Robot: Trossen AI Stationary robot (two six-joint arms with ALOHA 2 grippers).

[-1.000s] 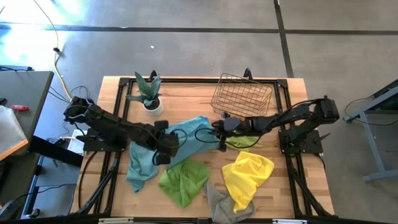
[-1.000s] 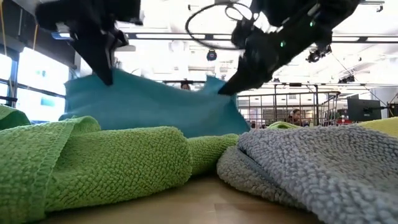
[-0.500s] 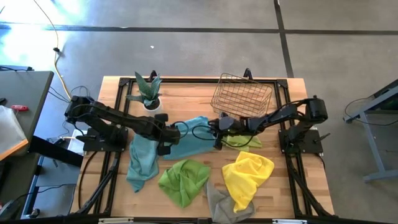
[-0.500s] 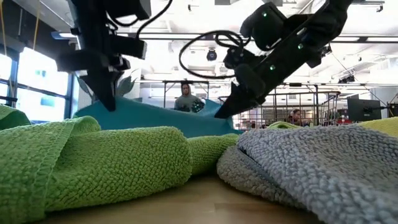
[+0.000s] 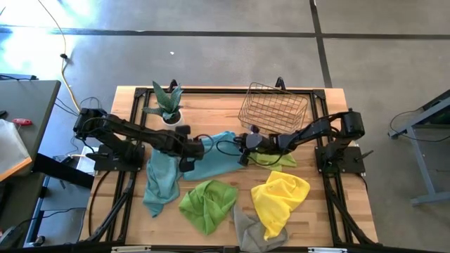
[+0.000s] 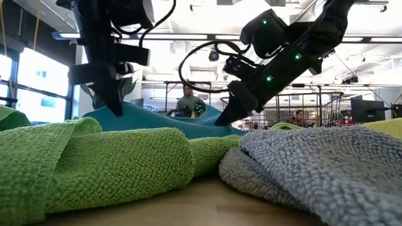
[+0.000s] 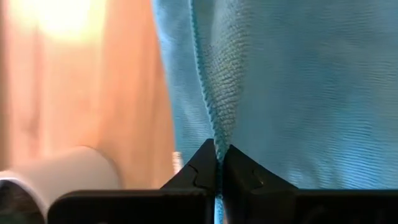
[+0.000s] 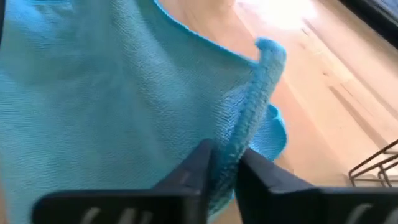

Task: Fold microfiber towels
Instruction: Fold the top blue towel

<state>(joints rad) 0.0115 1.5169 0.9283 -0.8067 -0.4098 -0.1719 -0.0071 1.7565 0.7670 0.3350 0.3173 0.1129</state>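
a: how are the two arms posed?

b: both reach in low toward the middle of the wooden desk (image 5: 211, 105). the left arm stretches from its base at the desk's left edge, nearly flat, elbow slightly bent. the right arm mirrors it from the right edge. the left end effector (image 5: 188, 156) and the right end effector (image 5: 244, 145) sit a short way apart, each angled down at the same soft teal-blue microfiber towel (image 5: 214, 151).

a: what are they holding?

b: the left end effector (image 7: 217, 163) has its fingers pinched together on the stitched edge of that towel (image 7: 298, 87). the right end effector (image 8: 225, 163) has a rolled edge of the towel (image 8: 93, 99) between its fingers, which stand slightly parted around the cloth.

a: and the towel itself?

b: it spans between the two end effectors, sagging onto the desk. in the low view it is a shallow teal ridge (image 6: 169, 119) under both.

a: the other cloths?

b: a crumpled lime green towel (image 5: 208, 202) lies beside the teal-blue one, a bright yellow towel (image 5: 280, 197) nearer the right end effector, a grey towel (image 5: 247, 230) at the near edge, another lime green one (image 5: 275, 159) touching the right end effector.
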